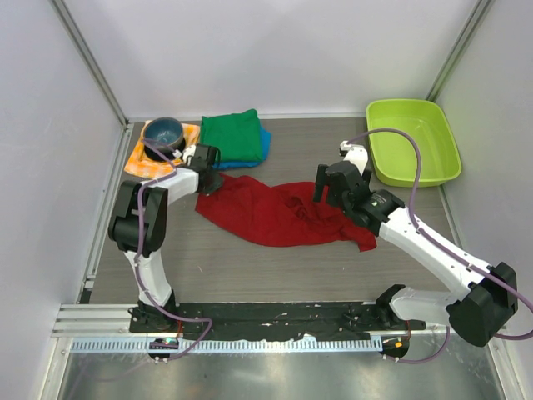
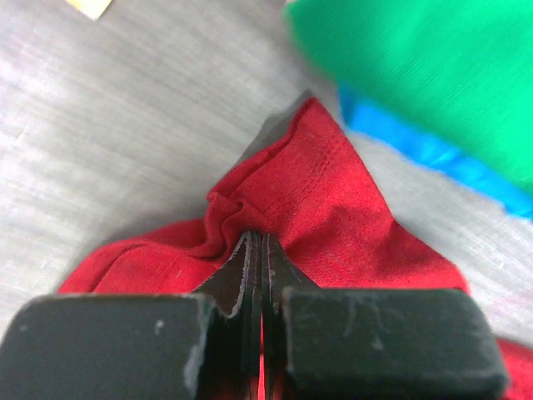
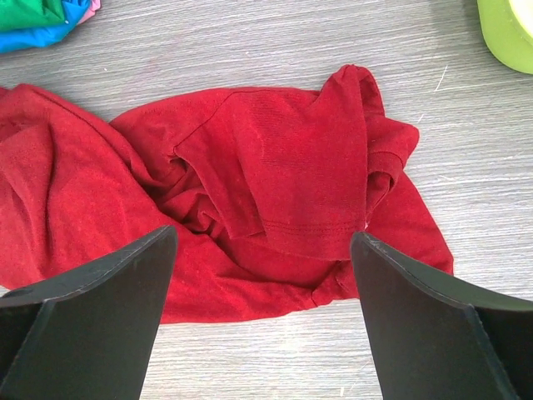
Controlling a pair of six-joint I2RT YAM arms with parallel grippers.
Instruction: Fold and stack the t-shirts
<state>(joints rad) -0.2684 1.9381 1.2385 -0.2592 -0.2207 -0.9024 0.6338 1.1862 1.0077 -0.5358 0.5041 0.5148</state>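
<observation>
- Seeing dark red t-shirt (image 1: 279, 212) crumpled mid-tabletop (image 1: 250, 271), not yet folded; long axis running from far-left to near-right in the top view.
- Pinching its far-left corner with left end effector (image 2: 260, 243): jaws together, clamped on a bunched fold of hem.
- Placing that pinch just beside the folded green t-shirt (image 1: 231, 136), itself stacked on the blue t-shirt (image 1: 265, 146) at the far edge.
- Holding right end effector (image 3: 262, 242) spread wide above the red shirt's right half, gripping nothing; bunched sleeve and stitched hem straight below, framed between the jaws.
- Judging the step: dragging the shirt nearer with the left end effector, away from the folded stack.
- Noting one relation: opposite ends of the long axis, right end reachable only by the right arm, trailing further right and nearer than the open jaws.
- Likely calling for a short pull nearer with the left pinch, then letting go, the right jaws staying open above the shirt.
- Risking a grab of several layers in the bunch instead of one corner.
</observation>
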